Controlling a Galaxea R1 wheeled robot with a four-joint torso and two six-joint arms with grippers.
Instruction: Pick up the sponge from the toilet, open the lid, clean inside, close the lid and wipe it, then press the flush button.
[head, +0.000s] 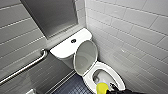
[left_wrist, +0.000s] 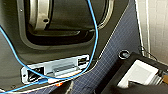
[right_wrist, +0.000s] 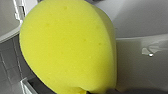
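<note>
Sponge (head: 102, 88), bright yellow, soft and round, is hanging just above the white toilet bowl (head: 113, 70). The black right gripper (head: 108, 88) is squeezing it tight. It is looking light and squashy, so pinching its narrow middle is seeming best.

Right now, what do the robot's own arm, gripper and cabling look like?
The right gripper and arm are black. In the left wrist view a thin blue cable loops across the robot's dark grey body to a pale port panel.
</note>
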